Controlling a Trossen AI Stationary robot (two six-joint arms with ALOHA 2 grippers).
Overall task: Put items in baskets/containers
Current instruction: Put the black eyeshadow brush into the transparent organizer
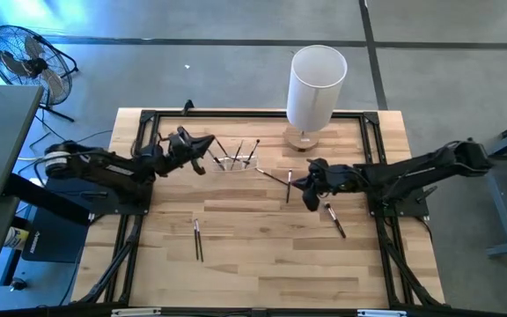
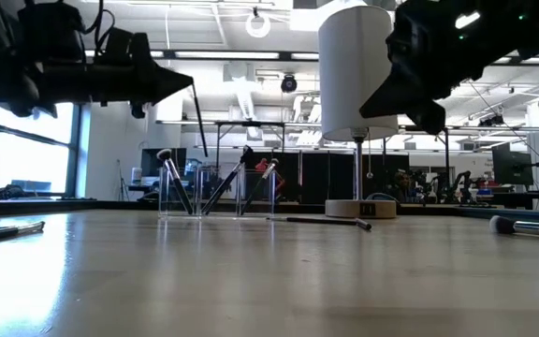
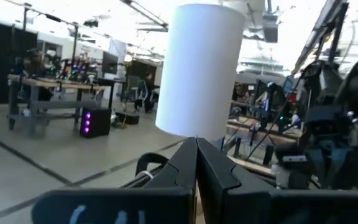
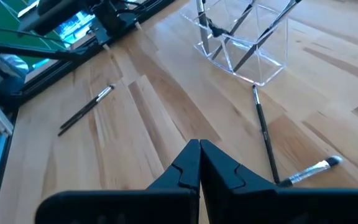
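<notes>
Looking down from above, the left gripper (image 1: 202, 155) hangs with its fingers pressed together on a thin dark brush, just beside the clear holder (image 1: 236, 159), which sits toward the table's far edge with several brushes (image 1: 252, 151) leaning in it. The right gripper (image 1: 310, 195) is likewise pinched shut but empty, on the holder's other side and a little nearer the front. Between it and the holder lie a long dark brush (image 1: 275, 176) and a second one (image 1: 289, 187) beside it. Another brush (image 1: 334, 219) rests just beyond the right gripper toward the front, and a pair (image 1: 198, 239) lies well apart, out on the bare boards nearer the left arm. The white cylinder (image 1: 315, 88) stands at the far rim, behind both grippers. The front half of the wooden table (image 1: 262, 282) is open planking.

From table height, both grippers hover above the surface, and the holder (image 2: 215, 195) stands between them with brushes slanting inside. One brush (image 2: 321, 221) lies flat beside the cylinder's wooden base (image 2: 360, 208).

Over the left wrist, the closed fingers (image 3: 185, 165) point at the white cylinder (image 3: 201, 68).

Over the right wrist, the closed fingers (image 4: 188, 165) point across bare boards toward the holder (image 4: 244, 43); a dark brush (image 4: 263, 134) and a pale-tipped one (image 4: 309, 171) lie just ahead, another (image 4: 86, 109) off to the side.
</notes>
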